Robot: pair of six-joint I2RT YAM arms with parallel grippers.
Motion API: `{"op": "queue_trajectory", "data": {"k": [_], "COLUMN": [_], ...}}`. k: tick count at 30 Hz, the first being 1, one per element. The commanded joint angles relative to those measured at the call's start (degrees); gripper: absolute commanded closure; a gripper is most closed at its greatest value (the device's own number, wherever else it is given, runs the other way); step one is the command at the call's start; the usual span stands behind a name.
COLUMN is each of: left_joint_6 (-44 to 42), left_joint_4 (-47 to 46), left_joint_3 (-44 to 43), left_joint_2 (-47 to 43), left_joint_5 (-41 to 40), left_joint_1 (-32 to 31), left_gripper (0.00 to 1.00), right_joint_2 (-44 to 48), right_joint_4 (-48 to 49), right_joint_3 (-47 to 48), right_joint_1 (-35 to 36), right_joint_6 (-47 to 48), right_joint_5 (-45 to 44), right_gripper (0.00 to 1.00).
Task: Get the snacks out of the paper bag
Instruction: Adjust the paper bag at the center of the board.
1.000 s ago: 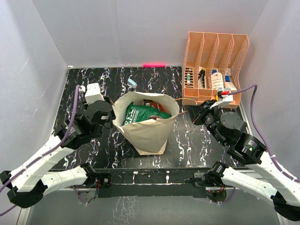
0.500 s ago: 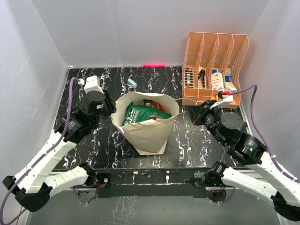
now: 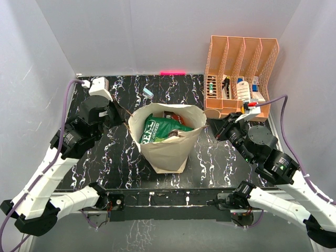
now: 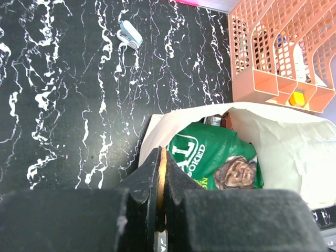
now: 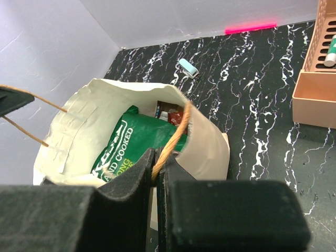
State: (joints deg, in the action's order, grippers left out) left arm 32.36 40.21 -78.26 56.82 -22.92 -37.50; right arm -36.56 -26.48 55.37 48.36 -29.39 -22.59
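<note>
Top external view has the paper bag [image 3: 168,149] standing mid-table, mouth up, with a dark green packet [image 3: 161,129] filling the opening and a red-brown packet [image 3: 171,115] tucked behind it; no snack is out yet. Compared with a second ago, the bag's mouth gapes wider and rounder. That comes from the left gripper [image 4: 159,160], whose jaws are pinched together on the left cord handle [image 4: 162,176]; it now sits farther back and to the left, with the cord taut. The right gripper [image 5: 156,160] is unmoved, clamped on the right cord handle [image 5: 176,134] near the orange rack [image 3: 241,68]. The packets lie exposed, but neither gripper is free, so I judge that one must let go before reaching in.
</note>
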Motion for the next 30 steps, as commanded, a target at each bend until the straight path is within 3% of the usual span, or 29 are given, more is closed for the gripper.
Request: {"op": "queue_trajectory", "data": {"k": [1, 11, 18, 24, 30], "left_joint_6": [-4.4, -18.1, -25.2, -23.7, -19.5], "left_joint_4": [-1.5, -4.1, -7.2, -8.3, -9.9], "left_joint_3": [-7.5, -19.9, -23.8, -20.3, -9.9], "left_joint_2": [-0.4, 5.3, 4.9, 3.6, 1.1], "left_joint_5": [-4.5, -16.7, -21.6, -14.1, 2.6], "left_joint_1": [0.3, 0.3, 0.3, 0.3, 0.3], "left_gripper": [1.00, 1.00, 1.00, 1.00, 1.00], "right_joint_2": [-1.3, -16.7, -30.3, -35.0, -36.8], "right_joint_4": [7.0, 16.3, 26.7, 31.3, 32.1], "right_joint_3": [0.9, 4.0, 6.1, 4.1, 0.2], "right_joint_1": [-0.1, -0.1, 0.3, 3.2, 5.4], "right_joint_6": [1.8, 2.2, -3.9, -6.3, -7.9], "right_joint_5": [5.9, 29.0, 46.7, 48.5, 48.7], "right_gripper": [0.92, 0.92, 0.92, 0.92, 0.92]}}
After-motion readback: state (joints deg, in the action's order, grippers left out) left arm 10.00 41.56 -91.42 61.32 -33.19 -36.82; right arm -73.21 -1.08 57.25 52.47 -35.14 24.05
